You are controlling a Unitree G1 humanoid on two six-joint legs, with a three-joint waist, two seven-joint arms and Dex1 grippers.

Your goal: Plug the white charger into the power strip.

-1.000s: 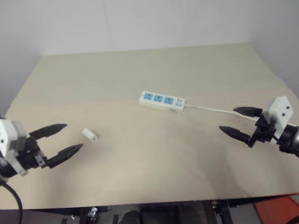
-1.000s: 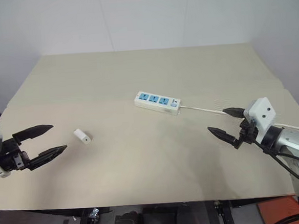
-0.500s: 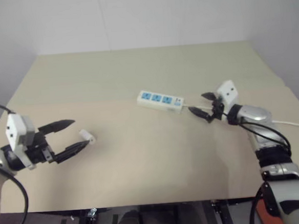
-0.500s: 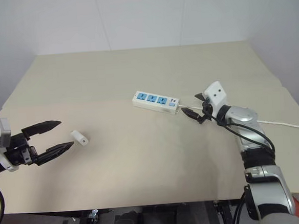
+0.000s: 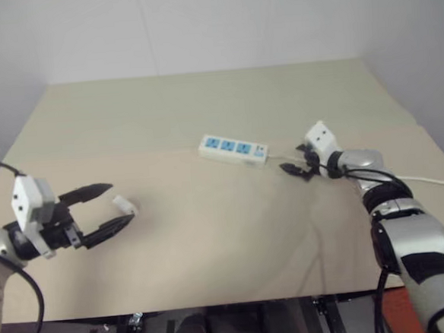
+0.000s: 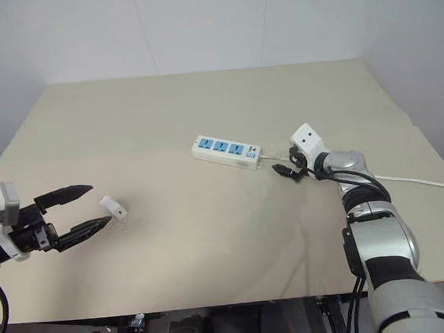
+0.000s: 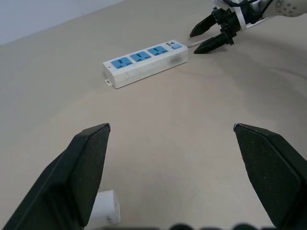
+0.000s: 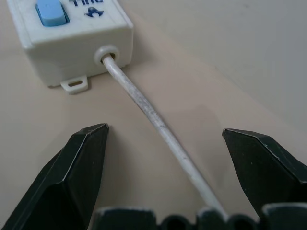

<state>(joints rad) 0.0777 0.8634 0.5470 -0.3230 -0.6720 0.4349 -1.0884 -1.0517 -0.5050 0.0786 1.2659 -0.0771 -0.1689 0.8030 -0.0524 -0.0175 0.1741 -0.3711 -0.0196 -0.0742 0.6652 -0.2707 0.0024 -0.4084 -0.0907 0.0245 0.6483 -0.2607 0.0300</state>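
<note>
1. Two end effectors, both released: left end effector point(image 5: 107, 208) flanks the charger point(image 5: 124, 205) near the table's point(image 5: 212, 236) left edge.
2. Right end effector point(image 6: 281, 167) straddles the cord point(image 8: 153, 120) beside the strip point(image 6: 225, 150) mid-table.
3. Step: reaching. Next, likely clench on the cord, pull the strip toward the front.

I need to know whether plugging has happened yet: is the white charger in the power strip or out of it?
Out. The white charger lies on the table by the open left hand, apart from the power strip.
</note>
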